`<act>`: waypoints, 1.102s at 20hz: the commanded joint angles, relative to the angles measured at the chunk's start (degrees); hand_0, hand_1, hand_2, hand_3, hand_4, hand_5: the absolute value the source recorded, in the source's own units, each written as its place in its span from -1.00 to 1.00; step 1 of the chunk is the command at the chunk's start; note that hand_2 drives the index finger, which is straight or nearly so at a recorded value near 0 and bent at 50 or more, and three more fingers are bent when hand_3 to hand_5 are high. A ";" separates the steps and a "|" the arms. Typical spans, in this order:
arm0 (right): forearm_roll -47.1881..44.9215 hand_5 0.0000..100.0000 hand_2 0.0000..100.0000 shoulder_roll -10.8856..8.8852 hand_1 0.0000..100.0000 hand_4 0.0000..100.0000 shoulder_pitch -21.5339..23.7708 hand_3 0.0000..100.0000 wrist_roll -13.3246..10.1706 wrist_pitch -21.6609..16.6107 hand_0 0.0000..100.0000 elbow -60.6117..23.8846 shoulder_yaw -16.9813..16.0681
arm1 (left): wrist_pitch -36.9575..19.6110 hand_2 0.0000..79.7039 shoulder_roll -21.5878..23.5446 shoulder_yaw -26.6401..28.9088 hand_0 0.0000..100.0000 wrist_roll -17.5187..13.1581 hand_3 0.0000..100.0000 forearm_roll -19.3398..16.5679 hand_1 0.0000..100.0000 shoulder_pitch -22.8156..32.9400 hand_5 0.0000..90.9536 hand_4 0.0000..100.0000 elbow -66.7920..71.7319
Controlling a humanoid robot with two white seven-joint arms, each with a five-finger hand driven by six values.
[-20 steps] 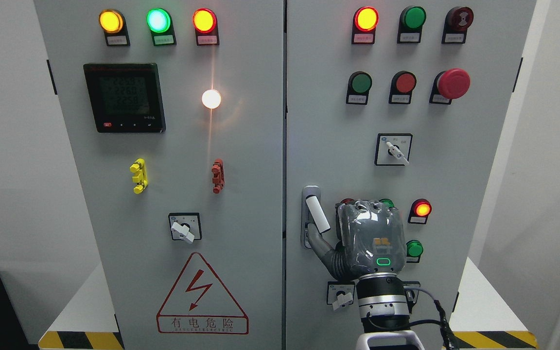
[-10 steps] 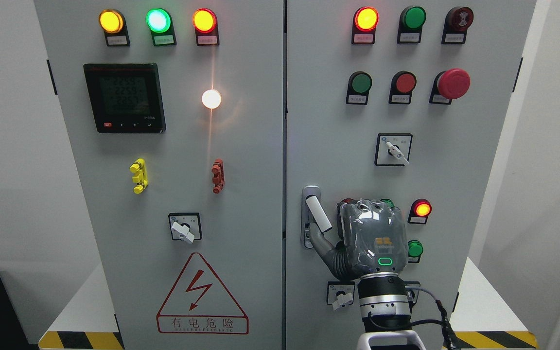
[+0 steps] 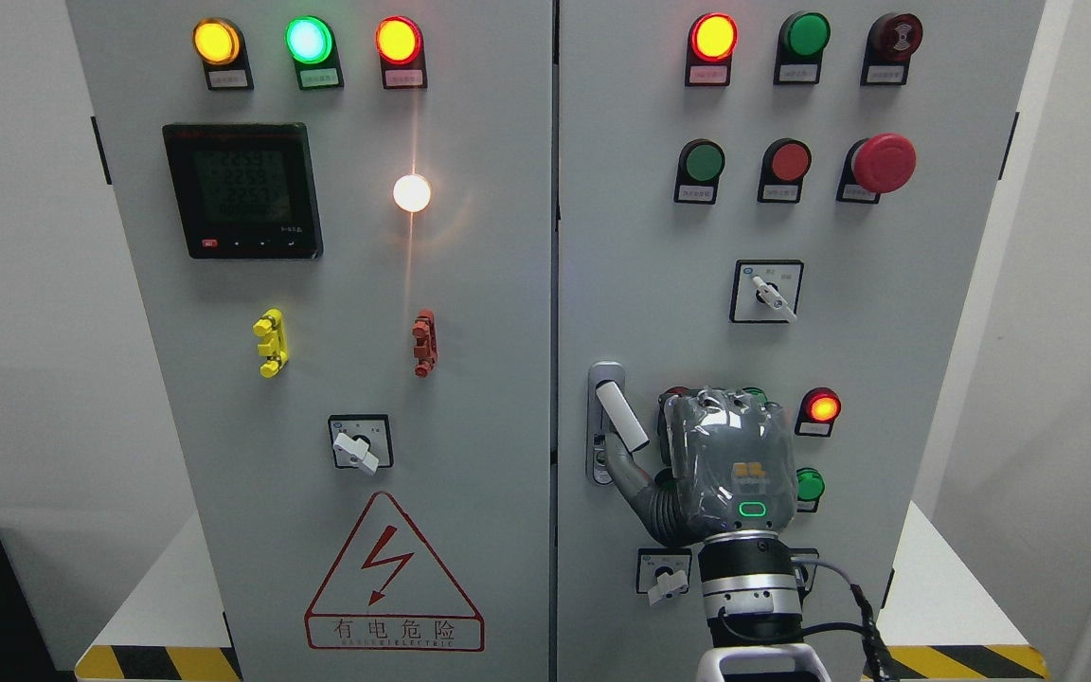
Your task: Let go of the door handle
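Grey cabinet (image 3: 470,284) carries a red lightning warning triangle (image 3: 394,576) above yellow-black hazard stripes (image 3: 152,661).

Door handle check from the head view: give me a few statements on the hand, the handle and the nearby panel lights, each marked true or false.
1. The right hand is beside the door handle, on the right door. True.
2. The door handle hangs straight down. False: its white lever tilts, lower end toward the right.
3. The thumb reaches up toward the handle's lower end. True; whether it touches cannot be told.
4. The left hand is also on the handle. False: only one arm shows.
5. The indicator lamp right of the hand glows green. False: it glows red.
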 commanded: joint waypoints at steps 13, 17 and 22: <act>0.09 0.99 0.84 -0.38 -0.08 1.00 -0.17 1.00 0.05 0.00 -0.21 -0.60 -0.69 | -0.02 -1.00 0.00 0.00 -0.76 0.01 -1.00 0.03 0.11 0.97 -1.00 -1.00 -0.01; 0.09 1.00 0.85 -0.38 -0.08 1.00 -0.25 1.00 0.05 0.00 -0.21 -0.60 -0.69 | -0.02 -1.00 0.00 0.00 -0.76 0.01 -1.00 0.03 0.11 0.97 -1.00 -1.00 -0.01; 0.09 1.00 0.84 -0.29 -0.08 1.00 -0.25 1.00 0.05 0.00 -0.21 -0.60 -0.69 | -0.02 -1.00 0.00 0.00 -0.76 0.01 -1.00 0.03 0.11 0.97 -1.00 -1.00 -0.01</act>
